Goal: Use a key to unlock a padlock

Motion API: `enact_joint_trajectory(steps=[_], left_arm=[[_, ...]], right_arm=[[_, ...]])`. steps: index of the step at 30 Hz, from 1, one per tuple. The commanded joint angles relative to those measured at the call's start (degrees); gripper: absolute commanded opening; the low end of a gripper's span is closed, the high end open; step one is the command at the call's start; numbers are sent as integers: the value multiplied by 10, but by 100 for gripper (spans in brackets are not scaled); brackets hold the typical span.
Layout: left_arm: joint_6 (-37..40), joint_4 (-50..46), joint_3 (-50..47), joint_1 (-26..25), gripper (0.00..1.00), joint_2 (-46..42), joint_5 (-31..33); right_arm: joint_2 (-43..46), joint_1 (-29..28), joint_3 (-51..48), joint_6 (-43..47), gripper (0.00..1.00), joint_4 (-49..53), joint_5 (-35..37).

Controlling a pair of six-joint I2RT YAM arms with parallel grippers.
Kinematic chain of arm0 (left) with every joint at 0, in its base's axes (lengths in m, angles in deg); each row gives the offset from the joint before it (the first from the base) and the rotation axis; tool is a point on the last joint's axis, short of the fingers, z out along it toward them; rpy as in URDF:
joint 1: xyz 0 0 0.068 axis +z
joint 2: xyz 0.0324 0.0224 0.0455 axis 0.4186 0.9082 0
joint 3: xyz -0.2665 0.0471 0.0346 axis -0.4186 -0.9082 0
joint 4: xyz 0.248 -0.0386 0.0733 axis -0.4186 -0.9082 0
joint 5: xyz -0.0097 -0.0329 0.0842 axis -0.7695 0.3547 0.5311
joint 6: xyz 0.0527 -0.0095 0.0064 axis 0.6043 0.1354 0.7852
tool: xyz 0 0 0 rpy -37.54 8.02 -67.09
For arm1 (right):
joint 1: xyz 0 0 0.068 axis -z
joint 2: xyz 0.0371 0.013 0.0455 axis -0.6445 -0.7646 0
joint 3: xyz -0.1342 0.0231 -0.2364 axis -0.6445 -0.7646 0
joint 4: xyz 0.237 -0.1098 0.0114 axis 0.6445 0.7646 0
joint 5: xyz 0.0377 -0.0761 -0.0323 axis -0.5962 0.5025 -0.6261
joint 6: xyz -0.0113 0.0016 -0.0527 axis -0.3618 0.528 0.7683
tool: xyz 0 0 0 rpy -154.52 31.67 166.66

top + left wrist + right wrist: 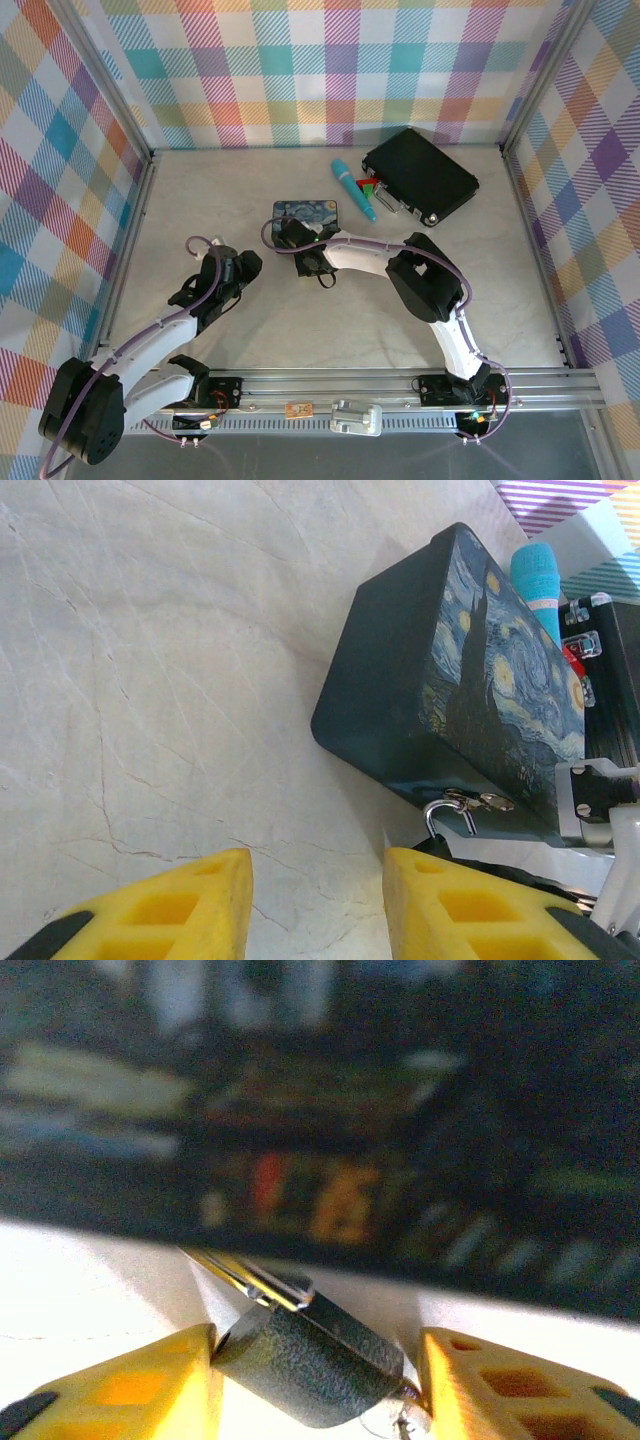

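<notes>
Yellow fingers, left end effector point(316, 875): apart, with bare table point(150, 680) in the gap and nothing between them; hangs well above the table, near the tin's short end.
Yellow fingers, right end effector point(317, 1355): closed against both sides of the padlock, down at table level just beside the tin.
Padlock point(300, 1360): small, dark and rough-surfaced, tilted between the right fingers; its thin metal shackle rises against the tin's lower edge in the left wrist view.
Key point(488, 802): silvery piece at the bottom end of the padlock; too small to tell more.
Tin point(470, 680): blue-and-yellow starry-night print, flat on the table.
Pen point(354, 188): teal, lying between the tin and the case.
Case point(420, 177): black, at the far right of the table.
</notes>
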State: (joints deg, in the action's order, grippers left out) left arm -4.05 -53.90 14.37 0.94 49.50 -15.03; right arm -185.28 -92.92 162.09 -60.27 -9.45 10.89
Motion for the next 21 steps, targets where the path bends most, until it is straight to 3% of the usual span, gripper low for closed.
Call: enact_joint_trajectory(steps=[1, 10, 21], left_arm=[[7, -14, -7, 9, 39, -15, 6], [8, -25, -9, 10, 39, -31, 9], [11, 6, -21, 10, 40, -22, -20]], right_arm=[[-10, 1, -6, -3, 42, -10, 9], [16, 2, -29, 121, 36, -56, 25], [36, 14, -41, 272, 33, -119, -61]])
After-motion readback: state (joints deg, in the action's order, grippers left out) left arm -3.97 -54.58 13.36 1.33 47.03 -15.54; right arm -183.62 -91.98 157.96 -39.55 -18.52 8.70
